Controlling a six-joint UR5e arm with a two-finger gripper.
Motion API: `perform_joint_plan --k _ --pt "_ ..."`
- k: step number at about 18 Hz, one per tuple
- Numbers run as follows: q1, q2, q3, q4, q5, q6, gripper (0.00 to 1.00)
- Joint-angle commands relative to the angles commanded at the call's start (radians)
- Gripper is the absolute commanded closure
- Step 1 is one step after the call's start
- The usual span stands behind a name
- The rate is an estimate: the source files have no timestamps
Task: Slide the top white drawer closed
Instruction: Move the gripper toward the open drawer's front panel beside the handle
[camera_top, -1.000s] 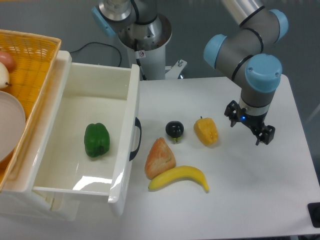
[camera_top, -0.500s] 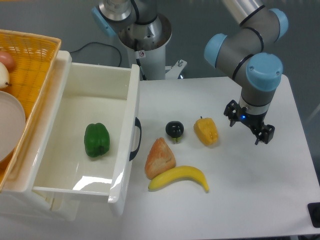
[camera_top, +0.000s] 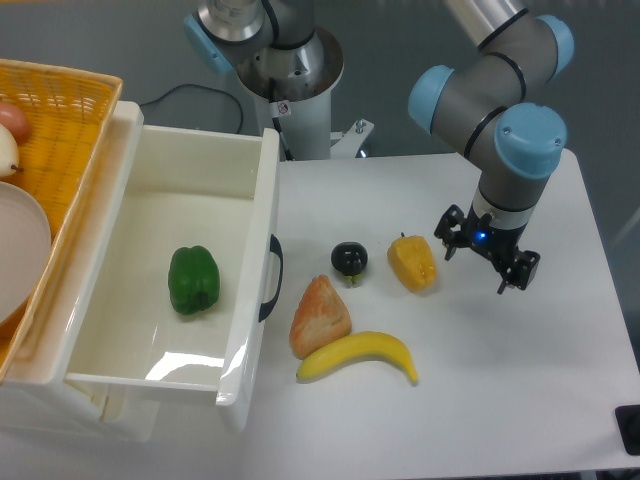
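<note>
- Hovering at the right side of the table (camera_top: 520, 360), the pincer (camera_top: 483, 262) has its two fingers spread apart and holds nothing; it hangs just right of a yellow pepper (camera_top: 411, 262) and well away from the work it has to do.
- The top white drawer (camera_top: 150, 355) stands pulled far out at the left, its front panel with the black handle (camera_top: 271, 278) facing the fruit, and a green pepper (camera_top: 193, 279) lies inside on its floor.
- Between pincer and drawer front lie the yellow pepper, a dark round fruit (camera_top: 349, 258), a piece of bread (camera_top: 319, 316) and a banana (camera_top: 358, 356). A straight low pass toward the handle would likely plough through them and shove some against the panel, where they could jam under the arm or be knocked off the table.
- The bread and banana sit near the drawer front, leaving little room for the fingers to come down beside the handle; a descent slightly off could pinch the bread instead.
- The panel is glossy and curved, so I judge a push placed high or off-centre could slip, or twist the drawer on its runners so that it binds partway.
- A hard shove may send the green pepper rolling inside.
- A yellow wicker basket (camera_top: 60, 130) rests at the top left above the cabinet, overlapping the drawer's far rim; whether it clears the drawer's path I cannot tell, and contact there could stop the slide.
</note>
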Motion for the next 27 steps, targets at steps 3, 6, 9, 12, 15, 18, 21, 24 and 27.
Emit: perform_joint_plan --k 3,6,9,12,15,18,21,24,27 --pt "-0.017 0.012 -0.009 -0.003 -0.055 -0.028 0.78" --pt "-0.067 0.035 -0.018 -0.006 -0.078 -0.100 0.87" --pt "-0.106 0.038 -0.025 -0.006 -0.078 -0.227 0.90" --pt "-0.127 0.040 -0.028 -0.018 -0.088 -0.263 0.93" --pt "-0.144 0.041 -0.029 -0.060 -0.104 -0.270 1.00" --pt "-0.152 0.054 -0.029 -0.115 -0.123 -0.270 1.00" --pt "-0.163 0.083 -0.031 -0.178 -0.155 -0.269 1.00" --pt "-0.166 0.101 -0.035 -0.212 -0.201 -0.269 1.00" --pt "-0.178 0.110 -0.035 -0.224 -0.242 -0.269 1.00"
